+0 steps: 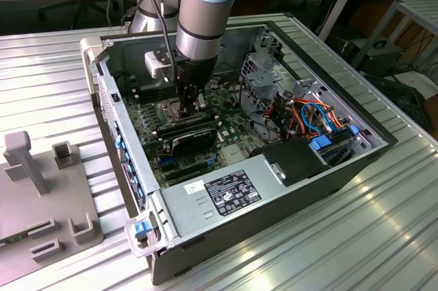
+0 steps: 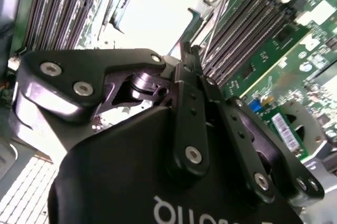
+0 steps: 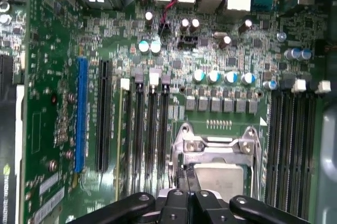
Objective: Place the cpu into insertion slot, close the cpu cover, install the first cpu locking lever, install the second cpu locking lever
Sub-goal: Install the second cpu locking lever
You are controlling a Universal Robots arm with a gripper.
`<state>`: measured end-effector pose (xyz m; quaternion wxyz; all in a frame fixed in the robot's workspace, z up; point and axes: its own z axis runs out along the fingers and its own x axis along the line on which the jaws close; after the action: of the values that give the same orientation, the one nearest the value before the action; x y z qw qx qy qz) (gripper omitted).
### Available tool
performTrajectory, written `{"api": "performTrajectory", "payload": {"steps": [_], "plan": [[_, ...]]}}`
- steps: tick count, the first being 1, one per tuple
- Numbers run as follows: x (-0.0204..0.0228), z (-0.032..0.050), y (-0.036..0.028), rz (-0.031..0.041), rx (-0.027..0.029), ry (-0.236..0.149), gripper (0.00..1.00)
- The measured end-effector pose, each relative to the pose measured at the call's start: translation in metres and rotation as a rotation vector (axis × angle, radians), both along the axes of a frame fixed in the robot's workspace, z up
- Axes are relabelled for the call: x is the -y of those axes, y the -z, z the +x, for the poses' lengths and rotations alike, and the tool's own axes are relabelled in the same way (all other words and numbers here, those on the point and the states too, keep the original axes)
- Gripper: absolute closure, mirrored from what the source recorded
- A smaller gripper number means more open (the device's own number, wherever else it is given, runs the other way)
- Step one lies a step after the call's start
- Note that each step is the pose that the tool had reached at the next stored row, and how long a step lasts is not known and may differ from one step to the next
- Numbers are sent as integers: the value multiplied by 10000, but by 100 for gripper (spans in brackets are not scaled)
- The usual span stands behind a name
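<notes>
The cpu (image 3: 221, 177) lies in the insertion slot (image 1: 171, 107) on the green board, its dull silver top glaring white in the second wrist view (image 2: 158, 13). The silver cpu cover (image 3: 217, 147) appears to lie down around it, with the chip showing through its window. My gripper (image 1: 189, 103) reaches straight down into the open computer case at the socket's edge. Its black fingers (image 2: 181, 81) are pressed together, and the gripper (image 3: 185, 195) is shut. A thin metal locking lever (image 3: 186, 175) runs along the socket's side right at the tips (image 2: 210, 26). I cannot tell whether the tips touch it.
Long black memory slots (image 3: 292, 150) flank the socket on both sides, with a blue slot (image 3: 81, 113) further off. A black card (image 1: 191, 137), the power supply (image 1: 233, 192) and coloured cables (image 1: 308, 116) crowd the case. A grey fixture (image 1: 41, 188) stands at the exterior view's left.
</notes>
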<state>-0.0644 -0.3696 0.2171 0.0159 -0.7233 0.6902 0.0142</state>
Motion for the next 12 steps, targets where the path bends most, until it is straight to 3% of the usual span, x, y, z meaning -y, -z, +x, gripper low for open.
{"api": "performTrajectory", "payload": {"steps": [3, 8, 12], "plan": [[-5, 22, -79, 0, 1, -1, 89], [-7, 26, -324, -2, 2, 0, 89], [-2, -2, -341, -7, 1, 0, 89]]}}
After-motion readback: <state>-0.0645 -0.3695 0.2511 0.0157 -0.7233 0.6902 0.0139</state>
